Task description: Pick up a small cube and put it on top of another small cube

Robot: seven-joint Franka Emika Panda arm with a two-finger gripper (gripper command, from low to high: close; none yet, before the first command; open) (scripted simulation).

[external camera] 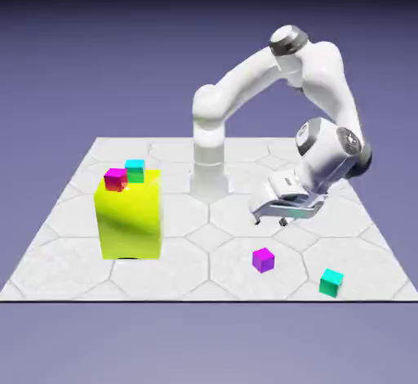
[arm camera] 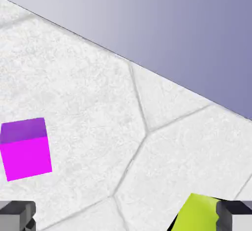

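The small purple cube [external camera: 263,259] lies loose on the table [external camera: 73,260], near its front edge and toward the exterior view's right, beside a teal cube [external camera: 331,282]. To take it well, the gripper [external camera: 272,217] (tilted, hovering above and behind the cube) should level out, centre the cube between its fingertips [arm camera: 17,215] and descend squarely. Its jaws stand spread apart, holding and touching nothing.
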